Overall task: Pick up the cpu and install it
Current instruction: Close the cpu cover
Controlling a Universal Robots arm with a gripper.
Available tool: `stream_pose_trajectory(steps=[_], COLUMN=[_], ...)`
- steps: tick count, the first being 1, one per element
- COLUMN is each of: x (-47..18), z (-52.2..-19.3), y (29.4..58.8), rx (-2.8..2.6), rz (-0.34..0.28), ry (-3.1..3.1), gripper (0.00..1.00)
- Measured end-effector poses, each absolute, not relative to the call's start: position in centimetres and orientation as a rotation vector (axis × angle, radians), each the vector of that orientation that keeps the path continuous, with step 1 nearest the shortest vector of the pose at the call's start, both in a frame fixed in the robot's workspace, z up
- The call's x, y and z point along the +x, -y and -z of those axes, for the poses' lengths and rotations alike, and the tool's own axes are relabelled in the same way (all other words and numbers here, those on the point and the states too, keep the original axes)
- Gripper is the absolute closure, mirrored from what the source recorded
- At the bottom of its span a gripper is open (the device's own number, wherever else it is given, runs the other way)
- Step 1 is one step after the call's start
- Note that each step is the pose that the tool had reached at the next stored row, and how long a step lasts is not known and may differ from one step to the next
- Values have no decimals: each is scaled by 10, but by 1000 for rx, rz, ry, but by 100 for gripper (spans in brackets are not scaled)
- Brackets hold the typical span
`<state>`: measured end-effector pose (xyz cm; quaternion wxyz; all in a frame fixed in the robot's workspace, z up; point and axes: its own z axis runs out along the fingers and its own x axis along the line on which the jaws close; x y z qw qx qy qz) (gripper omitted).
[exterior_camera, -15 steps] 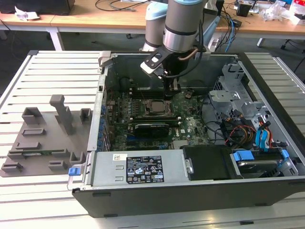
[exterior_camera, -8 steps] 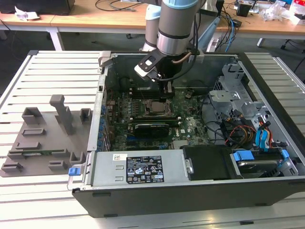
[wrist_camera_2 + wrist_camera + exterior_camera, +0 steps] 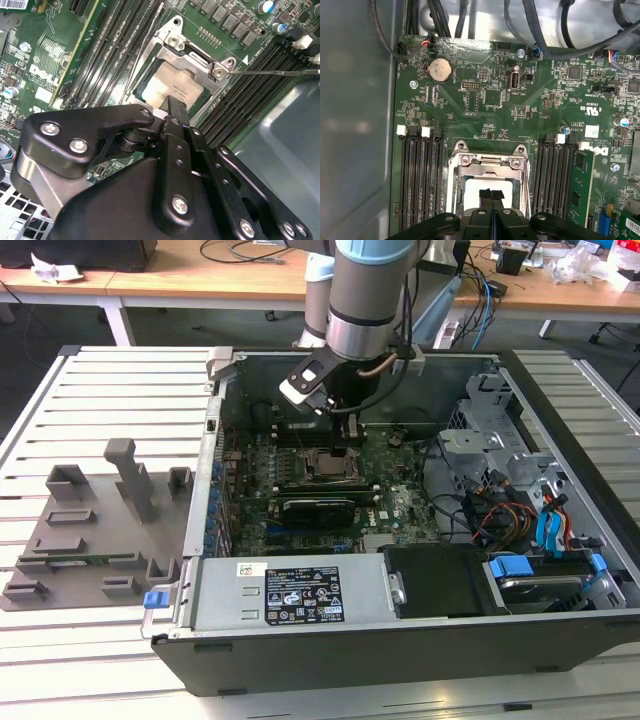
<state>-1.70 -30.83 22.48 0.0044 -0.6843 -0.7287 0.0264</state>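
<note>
The cpu lies flat inside the square metal socket frame on the green motherboard, its pale silvery top showing. My gripper hangs straight over it, its two black fingers pressed together with no gap, tips at or just above the chip's top; I cannot tell whether they touch it. In the first wrist view the cpu shows pale within the socket frame, with the gripper over its middle. In the exterior view the gripper reaches down into the open computer case above the socket frame.
Black memory slots flank the socket on both sides. A thin socket lever rod sticks out sideways. Grey fixture blocks stand on the slatted table at the exterior view's left. A drive cage and cables fill the case's right; a power supply sits in front.
</note>
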Motion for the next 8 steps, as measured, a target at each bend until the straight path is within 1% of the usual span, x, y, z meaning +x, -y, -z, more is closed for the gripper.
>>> stream_pose_trajectory(steps=[8], x=[-42], z=[-213], y=[308], rx=[-2144], rz=[-83], ry=[2283], gripper=[89])
